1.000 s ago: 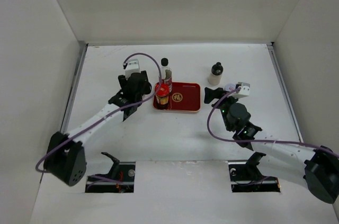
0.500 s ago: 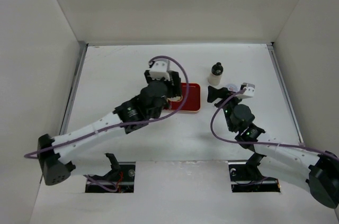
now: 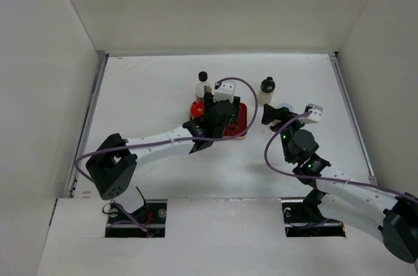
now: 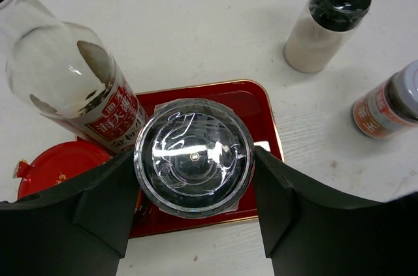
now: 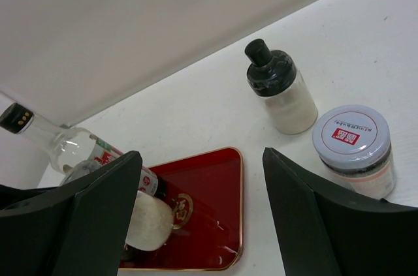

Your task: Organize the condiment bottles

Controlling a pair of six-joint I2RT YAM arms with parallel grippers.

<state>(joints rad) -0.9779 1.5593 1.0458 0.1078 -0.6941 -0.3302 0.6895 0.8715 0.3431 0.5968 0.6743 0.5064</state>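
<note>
My left gripper is shut on a whitish shaker with a shiny round cap, held over the middle of the red tray. In the top view this gripper hovers over the tray. A tall clear black-capped bottle and a red-capped bottle stand at the tray's left end. To the tray's right, off it, stand a squat whitish black-capped bottle and a grey-capped shaker. My right gripper is open and empty, near these two.
White walls close the table in on the left, back and right. The right arm's wrist sits close to the grey-capped shaker and the squat bottle. The tray's right half holds nothing.
The left arm has swung right, from beside the tray's left end to above it, with the shaker in its grip. The right gripper has shifted slightly right.
</note>
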